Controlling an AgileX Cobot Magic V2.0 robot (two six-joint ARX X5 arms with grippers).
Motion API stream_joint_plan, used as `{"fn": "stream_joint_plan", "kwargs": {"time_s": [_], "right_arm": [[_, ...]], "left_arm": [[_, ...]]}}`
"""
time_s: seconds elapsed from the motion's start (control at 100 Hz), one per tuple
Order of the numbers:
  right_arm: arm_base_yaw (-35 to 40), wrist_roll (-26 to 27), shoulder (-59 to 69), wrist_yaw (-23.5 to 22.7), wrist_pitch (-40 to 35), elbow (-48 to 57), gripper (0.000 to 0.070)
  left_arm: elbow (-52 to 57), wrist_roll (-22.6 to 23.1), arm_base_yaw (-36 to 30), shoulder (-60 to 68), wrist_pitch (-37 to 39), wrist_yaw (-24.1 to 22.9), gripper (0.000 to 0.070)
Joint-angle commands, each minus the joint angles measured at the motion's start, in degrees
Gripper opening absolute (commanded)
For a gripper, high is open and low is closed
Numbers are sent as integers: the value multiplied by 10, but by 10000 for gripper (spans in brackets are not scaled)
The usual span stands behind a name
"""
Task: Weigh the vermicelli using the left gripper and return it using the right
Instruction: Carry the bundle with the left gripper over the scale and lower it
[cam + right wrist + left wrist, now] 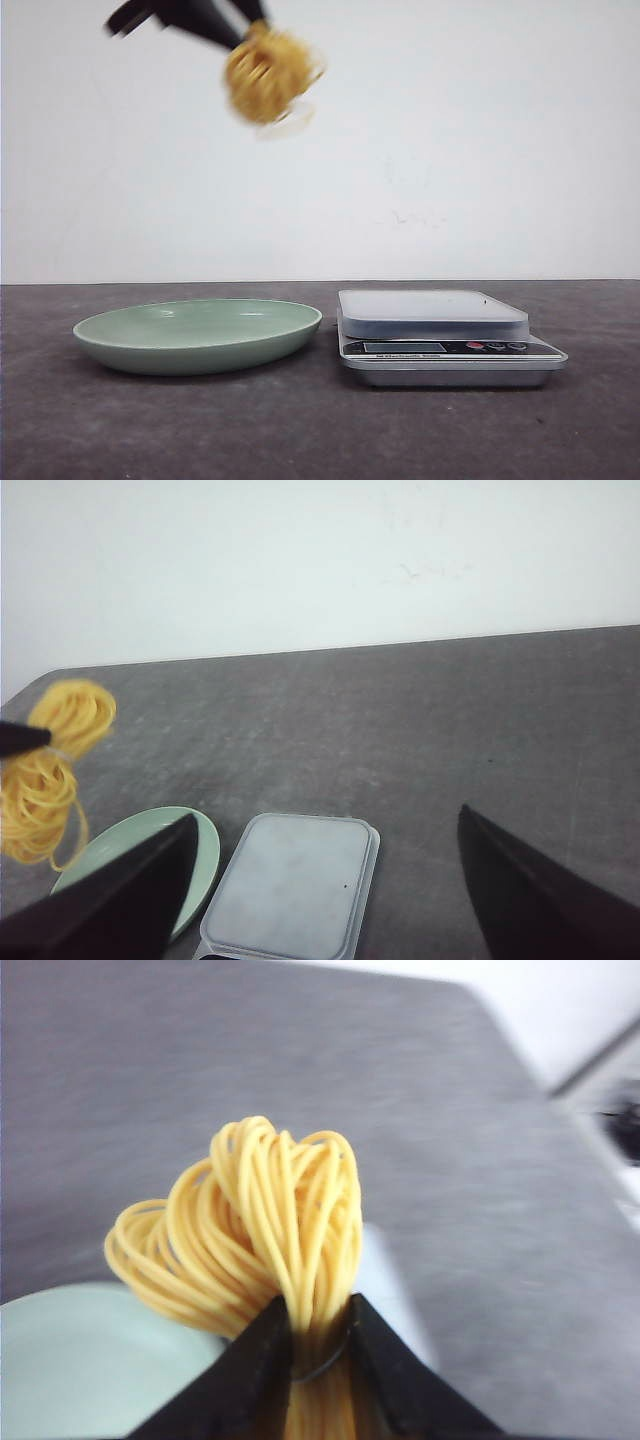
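The left hand (318,1345) is closed on the vermicelli (250,1225). Its two dark fingers (245,1370) pinch the lower strands of the nest, and the loops fan out beyond the fingertips. In the front view the hand is high above the counter (300,430), and the nest (268,72) hangs just past its tips, blurred.

Directly below the held nest lies the pale green plate (200,335), with nothing visible in it. To the side of the plate, and lower than the hand by the same drop, stands the scale (440,335). Its platform (430,308) carries no load. The plate and scale sit just beside each other without touching.

The right hand (320,900) is spread wide and holds nothing. Its fingers frame the scale platform (290,885) and the plate rim (205,855) from above.

Task status, as judged from these positions:
- Pickup from the plate: done.
- Transfer to the scale: in progress. The nest is above the plate side, not yet over the platform.
- Release on the platform and weighing: not yet done.
- Return to the plate by the right hand: not yet done.
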Motion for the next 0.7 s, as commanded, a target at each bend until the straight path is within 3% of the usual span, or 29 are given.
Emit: {"fn": "stream_joint_plan", "kwargs": {"time_s": [0.0, 0.26, 0.69], "right_arm": [[1, -5, 1, 0, 5, 10, 525], [1, -4, 1, 0, 5, 10, 525], [1, -2, 1, 0, -5, 11, 525]], "left_arm": [[17, 6, -15, 18, 23, 13, 4], [27, -28, -59, 90, 82, -2, 4], [63, -98, -67, 271, 132, 9, 4]]}}
